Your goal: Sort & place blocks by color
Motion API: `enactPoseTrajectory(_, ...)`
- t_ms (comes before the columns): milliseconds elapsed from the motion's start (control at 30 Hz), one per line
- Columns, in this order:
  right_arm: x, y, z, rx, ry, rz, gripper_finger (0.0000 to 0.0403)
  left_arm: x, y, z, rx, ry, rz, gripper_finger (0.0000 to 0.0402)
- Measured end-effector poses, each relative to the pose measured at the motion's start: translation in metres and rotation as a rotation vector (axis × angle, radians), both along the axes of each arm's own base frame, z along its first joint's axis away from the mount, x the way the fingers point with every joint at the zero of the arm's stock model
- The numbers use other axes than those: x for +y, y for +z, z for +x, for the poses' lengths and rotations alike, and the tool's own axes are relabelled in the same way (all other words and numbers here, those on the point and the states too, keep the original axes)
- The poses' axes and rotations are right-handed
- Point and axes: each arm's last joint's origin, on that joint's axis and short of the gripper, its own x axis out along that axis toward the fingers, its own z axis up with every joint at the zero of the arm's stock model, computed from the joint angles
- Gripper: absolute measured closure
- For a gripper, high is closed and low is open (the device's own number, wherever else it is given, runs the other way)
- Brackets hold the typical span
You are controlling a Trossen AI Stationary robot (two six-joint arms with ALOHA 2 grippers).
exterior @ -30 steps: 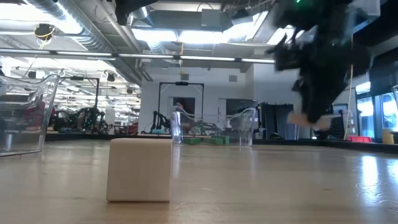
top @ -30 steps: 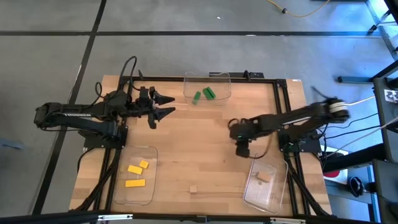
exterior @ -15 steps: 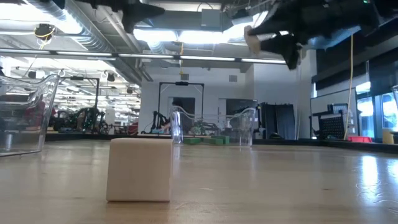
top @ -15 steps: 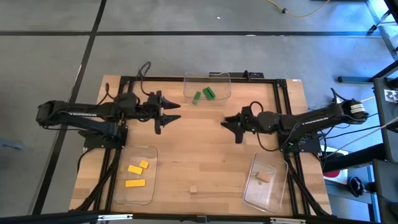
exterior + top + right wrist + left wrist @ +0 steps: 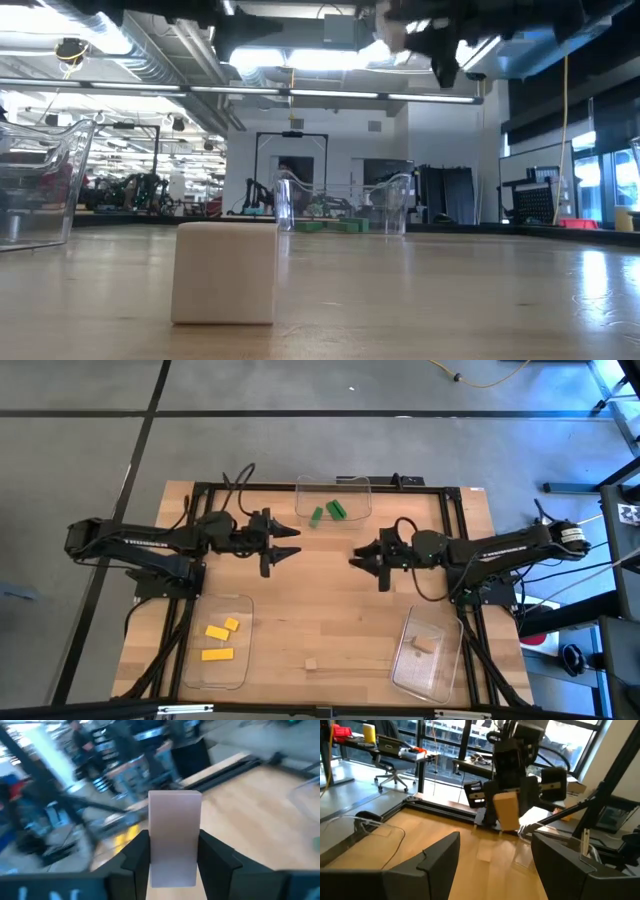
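Note:
My right gripper [image 5: 358, 557] hangs level above the table's middle, shut on a pale tan block [image 5: 174, 820]. It points toward my left gripper [image 5: 292, 543], which is open and level a short way to its left; the block [image 5: 506, 810] shows ahead of the left gripper's fingers. Another tan block [image 5: 311, 664] rests flat on the table near the front edge. A further tan block [image 5: 424, 644] lies in the near right tray. Two green blocks [image 5: 337, 510] lie in the far tray, and three yellow blocks [image 5: 217, 632] lie in the near left tray. My right gripper pinches the tan block's two opposite sides [image 5: 152, 852] between its two fingers. The fingers come level from the table's right, and the block's free end [image 5: 174, 802] sticks out past the fingertips. The block is lifted clear of the table.
Clear plastic trays stand at the far middle [image 5: 333, 485], near left [image 5: 240, 660] and near right [image 5: 445, 660]. A black frame [image 5: 300, 486] runs round the table's far and side edges. Bare wood lies between the trays.
My right gripper has risen from over the bare wood just beyond and left of the near right tray, tipped from pointing down to level, and gone toward the table's middle, with the tan block between its fingers. My left gripper has moved toward the table's right, closer to it, staying open.

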Motion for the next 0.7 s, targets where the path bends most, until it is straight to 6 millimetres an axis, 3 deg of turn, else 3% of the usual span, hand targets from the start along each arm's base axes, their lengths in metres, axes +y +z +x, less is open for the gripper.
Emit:
enactPoseTrajectory(133, 0.015, 0.018, -0.007, 0.198, 0.171, 0.068, 0.0274, 0.000, 0.006, -0.004, -0.038, -0.001, 0.003, 0.0164)
enactPoseTrajectory(300, 0.059, 0.038, -0.032, 0.582, 0.424, 0.203, 0.0274, 0.000, 0.006, -0.004, -0.039, -0.001, 0.002, 0.0164)
enactPoseTrajectory(400, 0.086, 0.043, -0.052, 0.765, 0.483, 0.307, 0.0274, 0.000, 0.006, -0.004, -0.041, -0.001, -0.016, 0.0164)
enactPoseTrajectory(533, 0.121, 0.038, -0.078, 0.928, 0.484, 0.438, 0.0274, 0.000, 0.006, -0.004, -0.041, -0.001, -0.019, 0.0164)
enactPoseTrajectory(700, 0.156, 0.013, -0.097, 1.091, 0.406, 0.507, 0.0274, 0.000, 0.007, -0.005, -0.051, -0.002, -0.018, 0.0164)
